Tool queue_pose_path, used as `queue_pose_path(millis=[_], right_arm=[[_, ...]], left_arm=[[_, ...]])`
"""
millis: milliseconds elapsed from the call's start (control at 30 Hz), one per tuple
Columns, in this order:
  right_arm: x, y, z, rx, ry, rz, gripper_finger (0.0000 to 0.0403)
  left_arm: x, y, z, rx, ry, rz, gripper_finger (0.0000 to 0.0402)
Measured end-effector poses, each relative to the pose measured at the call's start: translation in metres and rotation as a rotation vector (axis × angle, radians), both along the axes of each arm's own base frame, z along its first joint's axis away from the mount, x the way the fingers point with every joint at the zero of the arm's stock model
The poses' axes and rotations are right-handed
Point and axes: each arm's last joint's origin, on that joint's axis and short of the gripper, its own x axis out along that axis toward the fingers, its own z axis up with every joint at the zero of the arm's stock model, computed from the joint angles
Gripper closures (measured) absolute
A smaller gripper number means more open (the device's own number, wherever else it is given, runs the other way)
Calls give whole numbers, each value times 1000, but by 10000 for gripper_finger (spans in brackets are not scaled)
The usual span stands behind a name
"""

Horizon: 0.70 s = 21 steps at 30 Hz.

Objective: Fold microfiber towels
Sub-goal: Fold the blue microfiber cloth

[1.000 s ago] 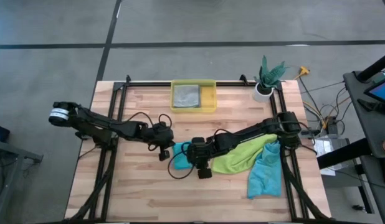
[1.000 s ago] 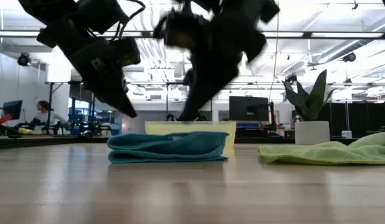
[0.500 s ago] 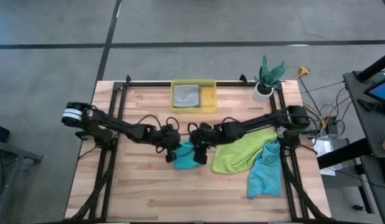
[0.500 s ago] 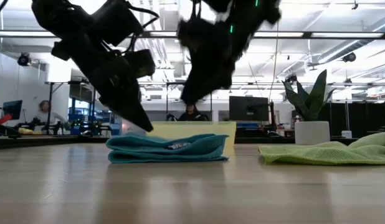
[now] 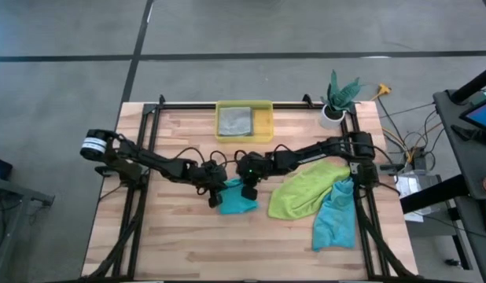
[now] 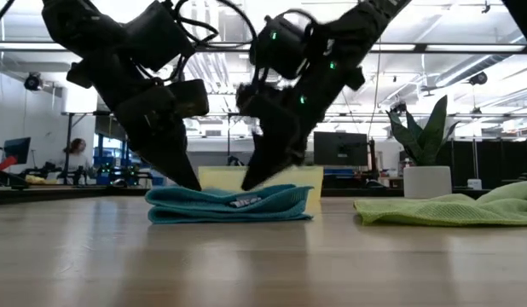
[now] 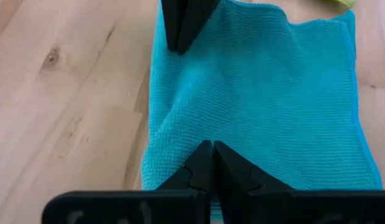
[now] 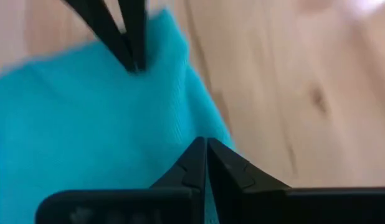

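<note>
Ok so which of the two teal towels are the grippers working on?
The folded teal towel at the table's middle, with the left gripper and right gripper at it; the other teal towel lies crumpled by the green towel.

No readable text — labels, signs illegible.

right gripper (image 6: 251,181) dropped from above the folded teal towel (image 6: 231,204) onto its top, fingers closed, left gripper (image 6: 190,181) also lowered to the towel's left end, tips shut, towel's top fold pressed slightly flatter
</note>
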Motion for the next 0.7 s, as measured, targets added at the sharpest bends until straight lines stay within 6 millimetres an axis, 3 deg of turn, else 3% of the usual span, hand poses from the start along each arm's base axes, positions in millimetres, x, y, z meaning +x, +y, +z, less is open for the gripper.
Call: queue_pose_path(millis=[233,467,700], right_arm=[[2,2,1,-9,-23,-8,394],[1,-1,-23,-5,41,-2,394],[3,-1,-27,11,34,-42,394]], left_arm=[[2,0,3,-24,-12,24,401],[0,-5,1,-68,-1,36,401],[-3,-20,0,-122,14,26,401]])
